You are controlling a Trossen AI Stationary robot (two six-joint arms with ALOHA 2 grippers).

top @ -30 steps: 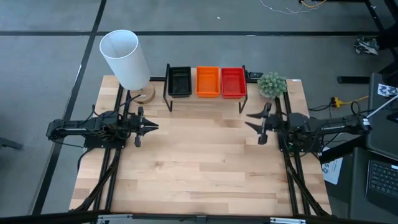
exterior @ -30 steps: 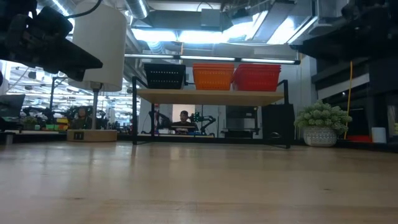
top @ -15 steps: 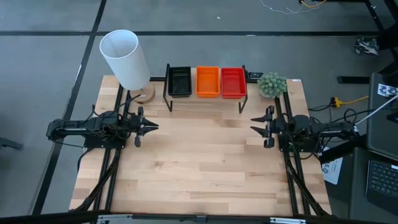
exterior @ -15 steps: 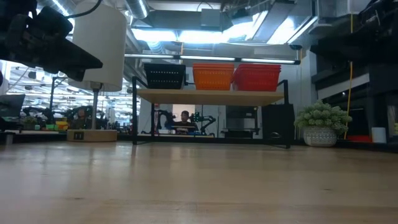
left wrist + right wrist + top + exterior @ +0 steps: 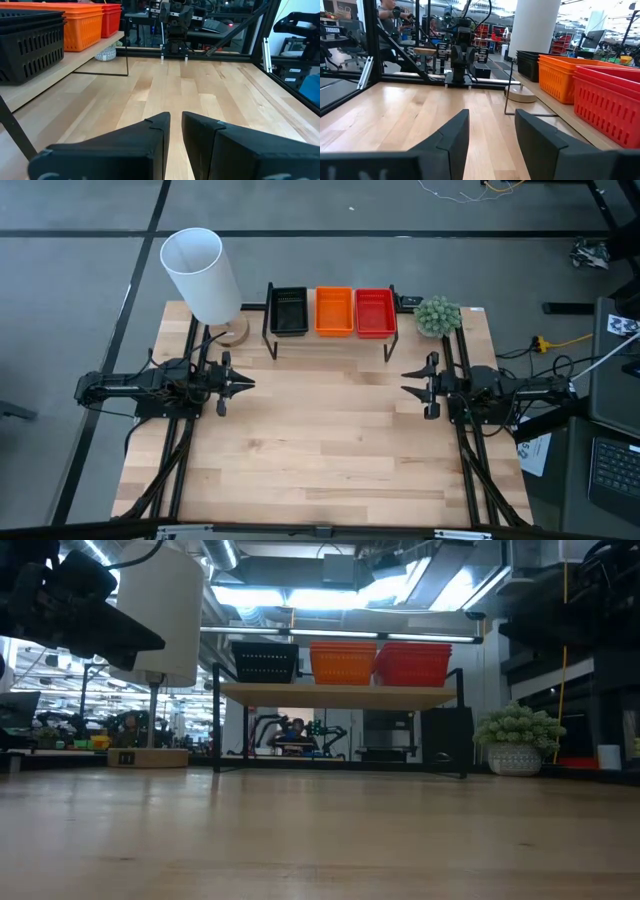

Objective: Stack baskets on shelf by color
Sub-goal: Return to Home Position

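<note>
Three basket stacks sit side by side on the shelf (image 5: 330, 340) at the table's far edge: black (image 5: 290, 311) on the left, orange (image 5: 334, 311) in the middle, red (image 5: 375, 312) on the right. The low view shows them resting on the plank top (image 5: 340, 693). My left gripper (image 5: 247, 383) hovers near the table's left side, shut to a thin slit (image 5: 176, 117), and points toward the right. My right gripper (image 5: 405, 380) hovers near the right side, open (image 5: 491, 115), and points toward the left. Both are well short of the shelf and hold nothing.
A tall white lamp shade (image 5: 200, 275) on a round wooden base (image 5: 232, 332) stands left of the shelf. A small potted plant (image 5: 437, 315) stands to its right. Black frame rails (image 5: 470, 460) run along both table sides. Bare wood lies between the grippers.
My right gripper has come down and drawn back a little toward the table's right and near edges, then settled. The left arm and the baskets have kept still.
</note>
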